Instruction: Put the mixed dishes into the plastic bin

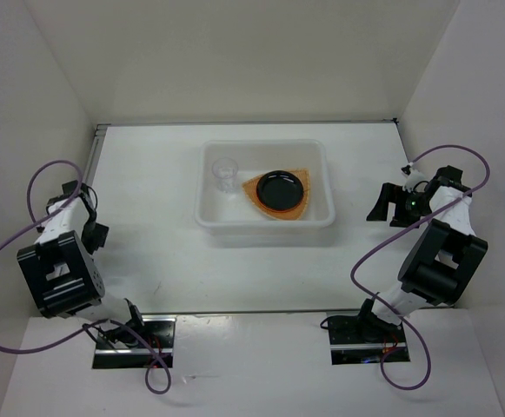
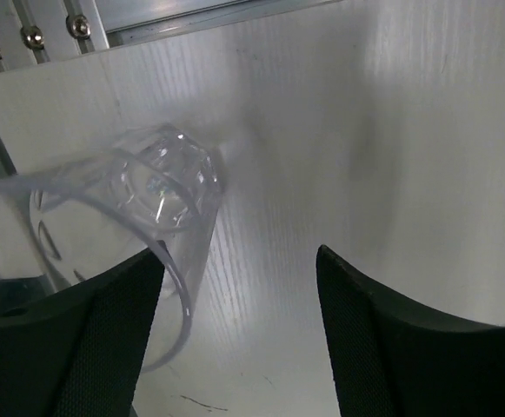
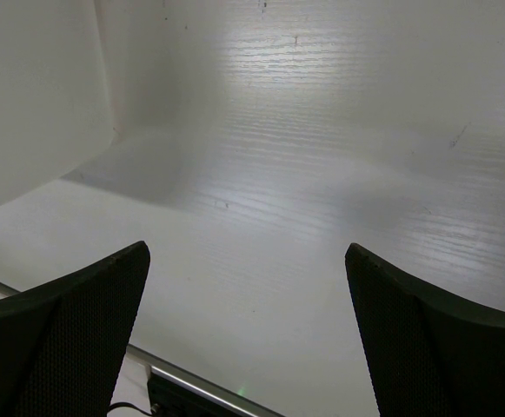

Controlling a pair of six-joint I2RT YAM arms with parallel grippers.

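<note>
The plastic bin (image 1: 207,213) stands mid-table. Inside it a small clear cup (image 1: 225,174) stands upright at the left. A glossy black plate (image 1: 282,188) lies on the tan woven dish (image 1: 254,189) at the right. The orange plate is partly hidden. My left gripper (image 1: 87,217) is at the table's far left, open (image 2: 239,256). A second clear cup (image 2: 148,195) stands upright by the left finger (image 2: 87,339), its rim crossing that fingertip. My right gripper (image 1: 389,204) is open and empty right of the bin (image 3: 248,252), over bare table.
White walls close in the table on the left, back and right. A metal rail (image 2: 148,22) with bolts runs along the wall just beyond the second cup. Purple cables (image 1: 35,187) loop around both arms.
</note>
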